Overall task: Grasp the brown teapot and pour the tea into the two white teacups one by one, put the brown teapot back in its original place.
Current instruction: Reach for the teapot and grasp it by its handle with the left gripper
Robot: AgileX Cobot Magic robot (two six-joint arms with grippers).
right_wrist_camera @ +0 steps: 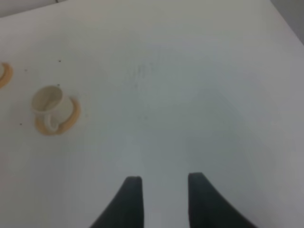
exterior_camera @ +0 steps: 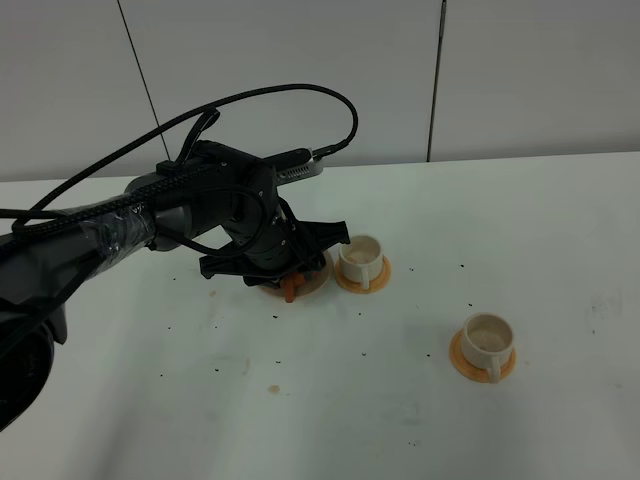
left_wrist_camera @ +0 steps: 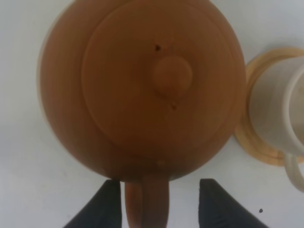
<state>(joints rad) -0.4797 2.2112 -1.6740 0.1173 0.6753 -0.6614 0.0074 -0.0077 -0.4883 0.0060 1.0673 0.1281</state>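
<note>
The brown teapot [left_wrist_camera: 137, 90] fills the left wrist view from above, lid knob up, sitting on its saucer [exterior_camera: 316, 285]. Its loop handle [left_wrist_camera: 146, 202] lies between the two dark fingers of my left gripper [left_wrist_camera: 160, 183], which is open; one finger is close to the handle and a gap shows at the other. In the exterior view the left gripper [exterior_camera: 290, 272] hides most of the pot. One white teacup [exterior_camera: 360, 258] stands on its orange coaster just right of the pot, the other [exterior_camera: 487, 338] nearer the front right. My right gripper [right_wrist_camera: 164, 178] is open over bare table.
The white table [exterior_camera: 520, 220] carries small dark specks and a brownish stain [exterior_camera: 270, 387]. The left arm's cable [exterior_camera: 300, 95] loops above it. The right wrist view shows a teacup [right_wrist_camera: 47, 102] on its coaster off to one side.
</note>
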